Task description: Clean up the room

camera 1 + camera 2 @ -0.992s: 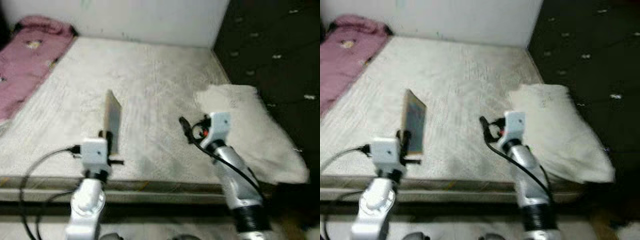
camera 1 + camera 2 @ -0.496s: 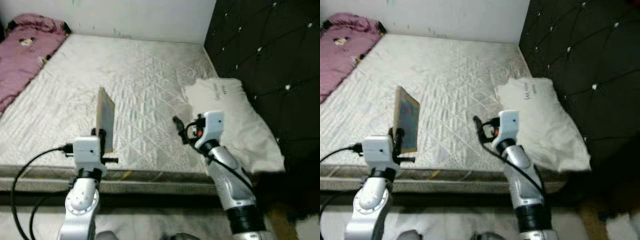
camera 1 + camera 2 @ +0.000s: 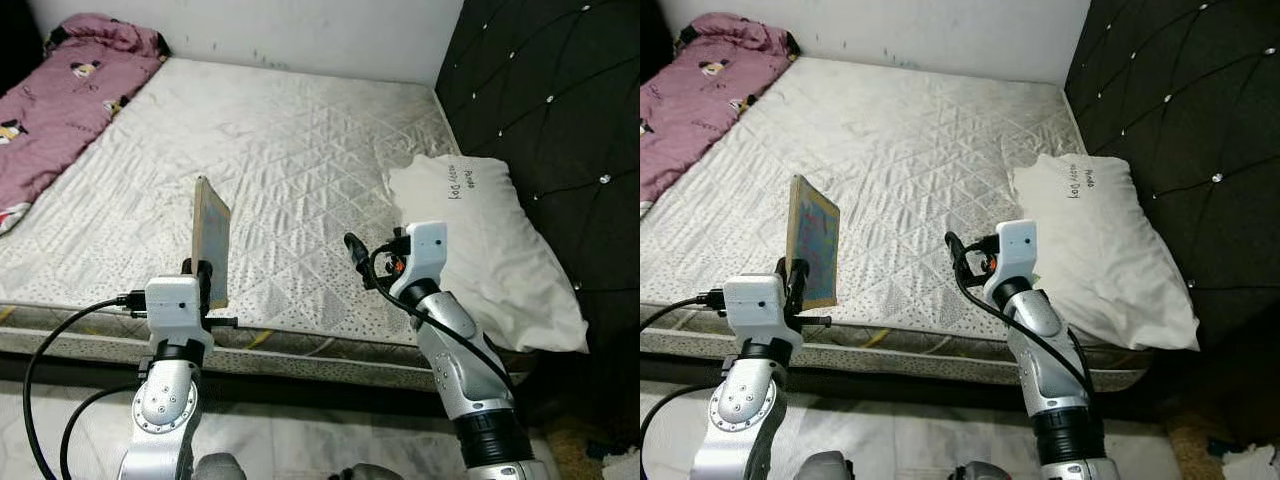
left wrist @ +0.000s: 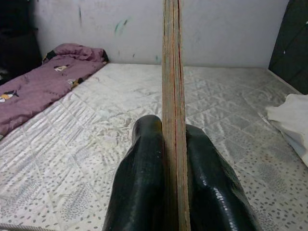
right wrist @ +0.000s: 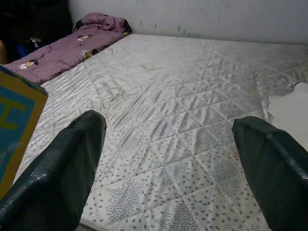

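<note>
At the far left of the mattress (image 3: 300, 160) lay a pink blanket (image 3: 70, 100), bunched. My left gripper (image 4: 163, 159) was clamped on a thin book (image 3: 210, 245), held upright on edge above the near side of the bed (not put away yet). My right gripper (image 5: 168, 168) hovered with fingers spread wide, holding nothing. Farther right rested the white pillow (image 3: 490, 250). I judged most tidying was left.

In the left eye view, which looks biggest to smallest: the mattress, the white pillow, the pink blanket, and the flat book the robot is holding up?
1. Mattress, by far.
2. White pillow and pink blanket: look alike; the blanket is cut off at the picture's edge, so I won't rank them.
3. Book in the left gripper, seen nearly edge-on.
</note>
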You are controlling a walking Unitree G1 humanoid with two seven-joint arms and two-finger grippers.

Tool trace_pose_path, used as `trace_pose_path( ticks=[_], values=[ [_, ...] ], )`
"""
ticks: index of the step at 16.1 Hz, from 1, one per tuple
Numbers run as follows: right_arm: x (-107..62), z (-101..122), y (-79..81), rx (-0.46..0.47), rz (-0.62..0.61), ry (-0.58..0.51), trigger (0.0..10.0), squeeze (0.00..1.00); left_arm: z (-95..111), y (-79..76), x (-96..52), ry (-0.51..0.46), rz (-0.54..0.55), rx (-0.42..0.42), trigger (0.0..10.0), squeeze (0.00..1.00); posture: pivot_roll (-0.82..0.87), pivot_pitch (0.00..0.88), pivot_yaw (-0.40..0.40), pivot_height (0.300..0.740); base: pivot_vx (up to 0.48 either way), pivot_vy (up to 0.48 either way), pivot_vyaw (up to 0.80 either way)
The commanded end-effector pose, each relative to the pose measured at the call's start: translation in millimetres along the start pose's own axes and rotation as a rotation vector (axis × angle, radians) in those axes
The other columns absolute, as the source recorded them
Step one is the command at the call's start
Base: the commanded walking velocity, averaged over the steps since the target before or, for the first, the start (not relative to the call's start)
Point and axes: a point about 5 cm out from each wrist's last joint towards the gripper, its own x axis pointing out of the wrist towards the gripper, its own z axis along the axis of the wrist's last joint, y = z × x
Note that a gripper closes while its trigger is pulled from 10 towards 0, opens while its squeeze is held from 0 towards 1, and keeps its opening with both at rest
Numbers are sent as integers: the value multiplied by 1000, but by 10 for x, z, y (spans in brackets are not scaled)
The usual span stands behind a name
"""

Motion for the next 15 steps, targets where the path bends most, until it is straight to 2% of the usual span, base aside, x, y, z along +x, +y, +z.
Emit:
trace_pose_path(
  ticks=[1, 3, 5, 11, 15],
  values=[
    [2, 41, -18, -4, -2, -13, 10000, 0, 122, -20, 37, -64, -14, 0, 10000, 0, 4, 0, -73, 740, 0, 0, 0],
    [4, 39, -19, -1, -2, -11, 10000, 0, 123, -24, 38, -65, -19, 1, 10000, 0, 4, 0, -73, 740, 0, 0, 0],
    [7, 34, -23, 5, -6, -8, 10000, 0, 123, -25, 38, -64, -19, 1, 10000, 0, 4, 0, -73, 740, 0, 0, -497],
    [22, 32, -31, 14, -12, -10, 10000, 0, 121, -34, 37, -65, -21, 5, 10000, 0, 10, 0, -76, 740, 0, 0, 0],
    [30, 37, -28, 14, -14, -11, 10000, 0, 124, -30, 43, -66, -23, 8, 10000, 0, 7, 0, -73, 740, 264, 0, 0]
  ],
)
